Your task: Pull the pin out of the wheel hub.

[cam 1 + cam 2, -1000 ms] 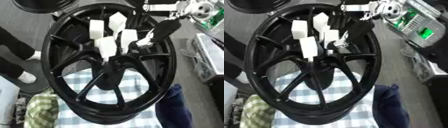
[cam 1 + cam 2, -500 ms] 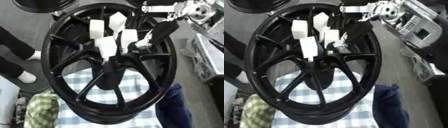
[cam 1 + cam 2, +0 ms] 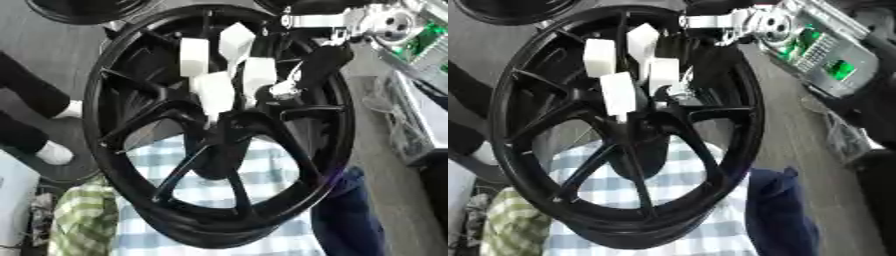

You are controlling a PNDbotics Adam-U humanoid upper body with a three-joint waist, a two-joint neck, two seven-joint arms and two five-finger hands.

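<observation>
A big black spoked wheel (image 3: 219, 125) lies flat, filling the view, its lower rim over a blue-and-white checked cloth (image 3: 219, 180). At the wheel hub (image 3: 229, 127) four white block-shaped pins (image 3: 214, 90) stick out toward us, clustered just above the centre. The robot's right hand (image 3: 306, 70) reaches down from the upper right, through the spokes, its dark fingertips right beside the nearest white pin (image 3: 259, 75); I cannot tell whether the fingers are closed on it. A green checked cloth (image 3: 74, 220) lies at lower left, dark blue fabric (image 3: 776, 210) at lower right.
</observation>
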